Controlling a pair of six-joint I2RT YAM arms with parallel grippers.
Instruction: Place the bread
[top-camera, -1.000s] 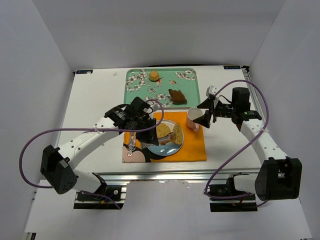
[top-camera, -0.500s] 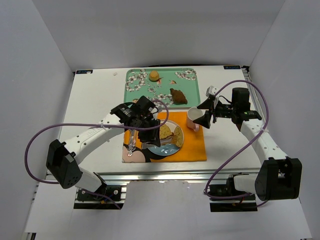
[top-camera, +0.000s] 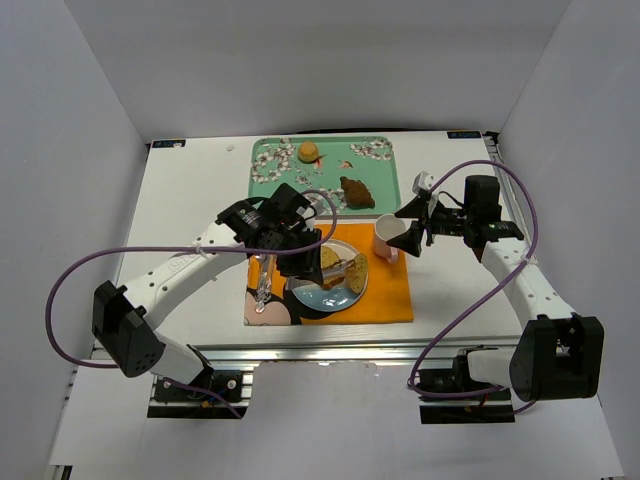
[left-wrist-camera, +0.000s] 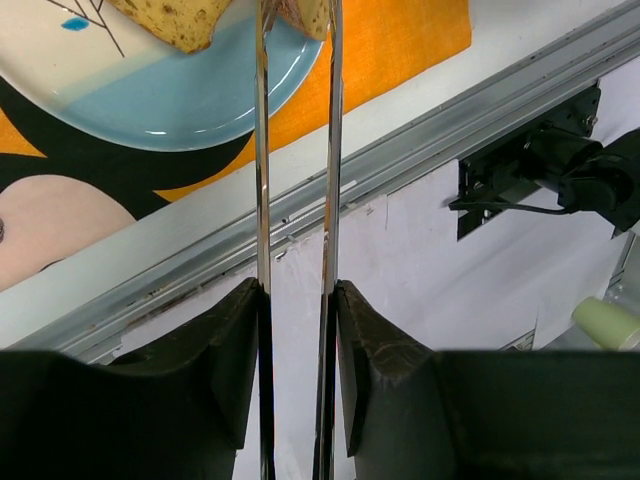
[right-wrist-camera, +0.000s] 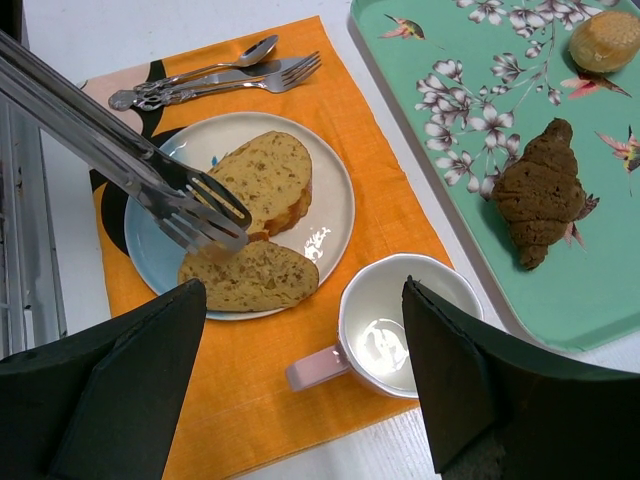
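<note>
Tongs closing; both slices down on the plate.

Left fingers (left-wrist-camera: 225, 360) clasp the tongs (right-wrist-camera: 190, 205) but squeeze looser than a second ago. Blades stand parted just over the bread (right-wrist-camera: 268, 185), centre of the top view. Both slices lie flat, side by side, on the plate (right-wrist-camera: 340, 215) on the orange mat (right-wrist-camera: 365, 140). Pick-up looks near; tongs can close on a slice. Farther back, right fingers (right-wrist-camera: 120, 390) are spread wide and empty above the cup (right-wrist-camera: 405, 320).

Teal floral tray (right-wrist-camera: 500, 60) holds a brown croissant (right-wrist-camera: 540, 192) and a small round bun (right-wrist-camera: 605, 38) — well apart. White mug (right-wrist-camera: 400, 325) sits at the orange placemat's (right-wrist-camera: 370, 200) corner, just beside the tray.
</note>
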